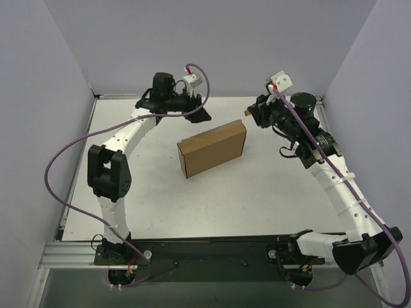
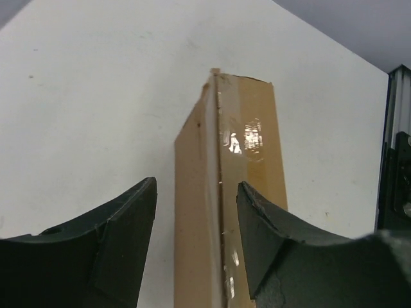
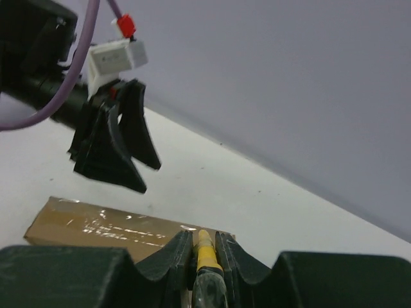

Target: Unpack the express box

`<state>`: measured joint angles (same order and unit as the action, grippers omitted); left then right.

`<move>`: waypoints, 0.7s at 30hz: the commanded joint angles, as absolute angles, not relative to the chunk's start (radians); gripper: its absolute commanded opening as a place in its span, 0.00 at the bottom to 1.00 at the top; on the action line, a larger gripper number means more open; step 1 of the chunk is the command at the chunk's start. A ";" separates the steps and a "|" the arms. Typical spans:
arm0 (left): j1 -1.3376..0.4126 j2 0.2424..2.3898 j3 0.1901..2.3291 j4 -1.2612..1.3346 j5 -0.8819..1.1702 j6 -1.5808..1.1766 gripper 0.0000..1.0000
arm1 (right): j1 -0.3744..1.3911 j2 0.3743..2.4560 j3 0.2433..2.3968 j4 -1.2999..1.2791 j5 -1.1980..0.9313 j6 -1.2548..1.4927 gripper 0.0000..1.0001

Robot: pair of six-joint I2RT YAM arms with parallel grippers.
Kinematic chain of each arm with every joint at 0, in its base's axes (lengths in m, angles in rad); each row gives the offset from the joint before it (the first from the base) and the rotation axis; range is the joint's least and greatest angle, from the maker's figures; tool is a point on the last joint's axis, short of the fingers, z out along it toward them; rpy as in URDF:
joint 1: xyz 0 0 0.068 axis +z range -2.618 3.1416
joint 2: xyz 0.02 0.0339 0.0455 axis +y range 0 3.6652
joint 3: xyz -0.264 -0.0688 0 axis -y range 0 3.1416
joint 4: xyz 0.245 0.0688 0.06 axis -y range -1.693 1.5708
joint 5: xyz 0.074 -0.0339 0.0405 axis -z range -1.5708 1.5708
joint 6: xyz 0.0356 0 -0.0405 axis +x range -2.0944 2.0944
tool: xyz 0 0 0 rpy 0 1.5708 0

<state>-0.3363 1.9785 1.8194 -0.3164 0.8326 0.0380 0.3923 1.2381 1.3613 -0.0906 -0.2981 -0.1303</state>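
Note:
The express box [image 1: 213, 149] is a brown cardboard box standing closed on its long narrow side in the middle of the white table, with clear tape shining along its seam [image 2: 247, 138]. My left gripper [image 1: 200, 113] hangs open over the box's far left edge. In the left wrist view the taped edge runs between the spread fingers [image 2: 131, 237] without touching them. My right gripper [image 1: 250, 113] hovers by the box's far right corner, shut on a small yellow utility knife [image 3: 205, 249]. The knife's tip points toward the box top [image 3: 96, 224]. The left gripper [image 3: 112, 160] also shows in the right wrist view, above the box.
Grey walls close in the table at the back and both sides. A metal rail [image 1: 70, 253] carries the arm bases along the near edge. Purple cables [image 1: 58, 160] loop beside each arm. A dark frame post [image 2: 398, 160] stands at the table's side.

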 commanded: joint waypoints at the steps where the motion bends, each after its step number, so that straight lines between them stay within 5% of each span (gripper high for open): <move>1: -0.400 1.924 1.810 -0.265 0.850 0.066 0.59 | 0.341 1.249 1.281 0.023 -0.161 -0.104 0.00; 8: -0.455 2.012 1.876 -0.295 0.930 0.034 0.37 | 0.295 1.307 1.266 0.067 -0.159 -0.048 0.00; 21: -0.479 2.069 1.827 -0.491 0.881 0.187 0.29 | 0.285 1.370 1.232 0.167 -0.245 0.000 0.00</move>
